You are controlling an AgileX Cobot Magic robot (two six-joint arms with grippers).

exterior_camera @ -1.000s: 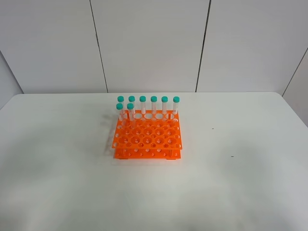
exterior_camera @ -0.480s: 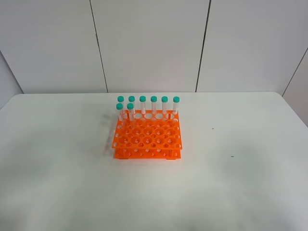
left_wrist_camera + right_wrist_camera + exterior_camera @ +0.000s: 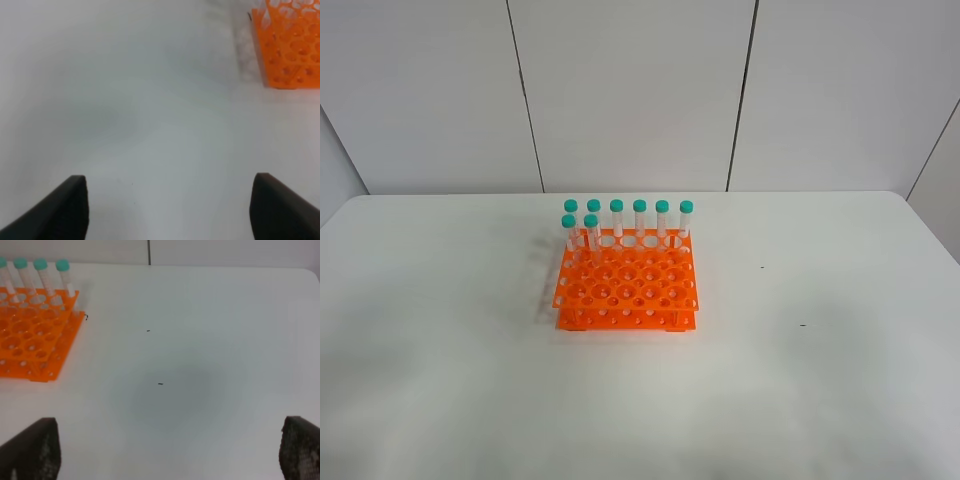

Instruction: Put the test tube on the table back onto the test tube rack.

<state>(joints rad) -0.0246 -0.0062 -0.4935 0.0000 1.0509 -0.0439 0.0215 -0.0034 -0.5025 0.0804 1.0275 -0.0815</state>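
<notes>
task reads as done or nearly so: no loose tube shows on the large plain white tabletop [image 3: 820, 380] in any view. all eight slim clear plastic test tubes with teal-green screw caps [image 3: 640, 222] stand upright in the bright orange two-tier plastic rack with round holes [image 3: 626, 291], six across the back row, two in the next row at the left end.

step in hand, my guess: retreat and hold clear. doing it well means keeping both arms low-risk, i.e. away from the rack, no sweep across the caps, since the tubes stand tall and would tip the rack if clipped.

left gripper [image 3: 170, 210]: dark fingers [image 3: 65, 207] spread wide, nothing between them, only bare table. the rack corner sits well ahead of the fingertips and off to one side, well apart.

right gripper [image 3: 170, 452]: fingers [image 3: 30, 450] also wide, empty. rack and four visible capped tubes lie ahead and well off to the side of the finger on that side, far from contact.

neither arm shows in the high view, so both sit pulled back toward the near table edge, cameras angled down and forward over the surface.
</notes>
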